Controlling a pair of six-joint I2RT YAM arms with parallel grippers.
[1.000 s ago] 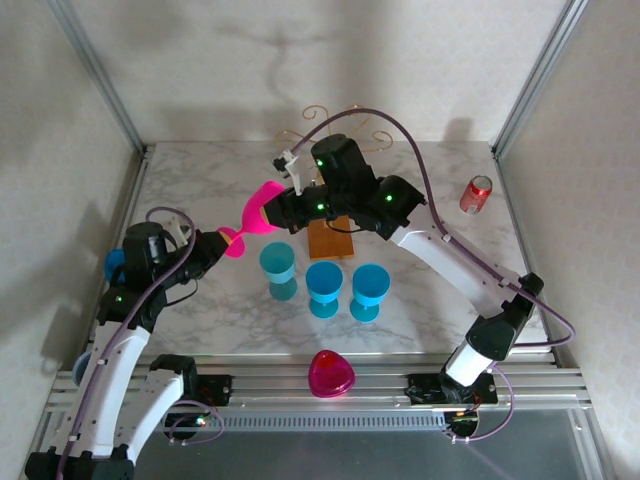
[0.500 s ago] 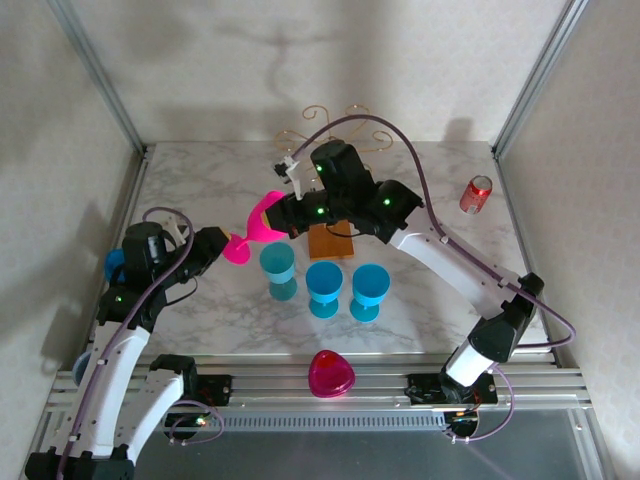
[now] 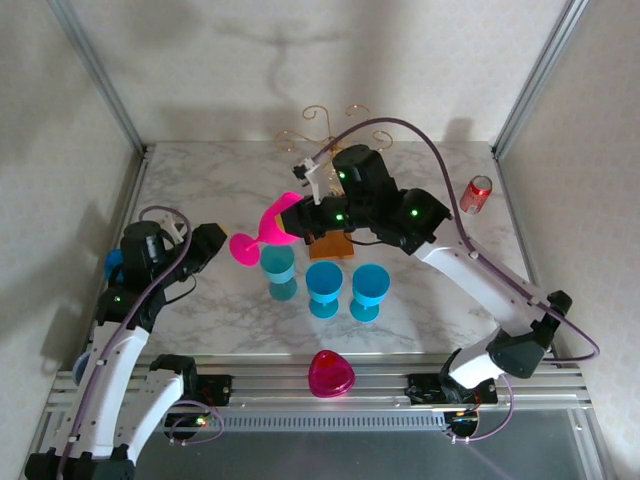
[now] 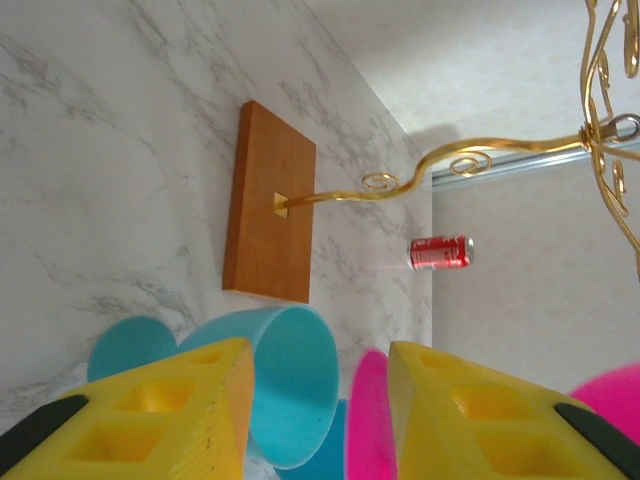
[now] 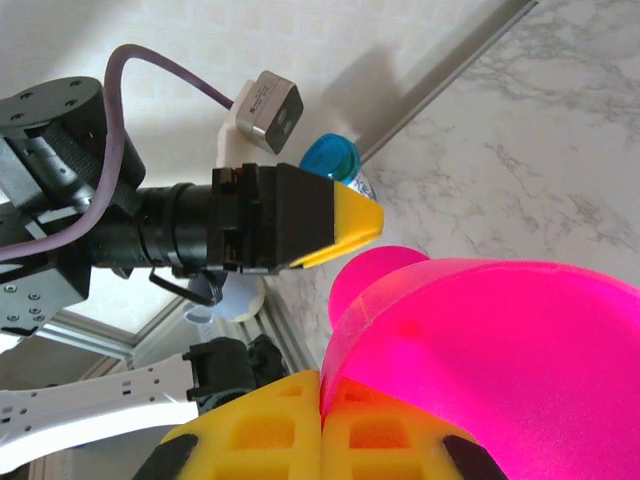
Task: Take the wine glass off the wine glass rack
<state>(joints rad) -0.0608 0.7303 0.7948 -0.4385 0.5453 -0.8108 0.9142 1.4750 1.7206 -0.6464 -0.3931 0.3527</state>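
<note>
The pink wine glass (image 3: 268,233) hangs tilted above the table, foot toward the left arm. My right gripper (image 3: 303,212) is shut on the rim of its bowl (image 5: 500,350), fingertips pinched together at the edge (image 5: 322,400). My left gripper (image 3: 216,243) is open. The glass's pink foot (image 4: 368,420) stands on edge just inside its right finger (image 4: 470,410), apart from the left finger. The wine glass rack's gold scroll arms (image 3: 335,125) rise behind the right wrist. Its wooden base (image 4: 268,200) and curled gold stem (image 4: 400,185) are in the left wrist view.
Three blue glasses (image 3: 325,285) stand in a row in front of the rack base, the leftmost to the right of the pink foot. A red can (image 3: 476,193) lies at the back right. A pink object (image 3: 330,374) rests at the table's front edge. A blue-capped bottle (image 3: 113,265) is beside the left arm.
My left gripper has opened and let go of the pink foot. The right arm has carried the glass a little to the right, away from the left gripper.
</note>
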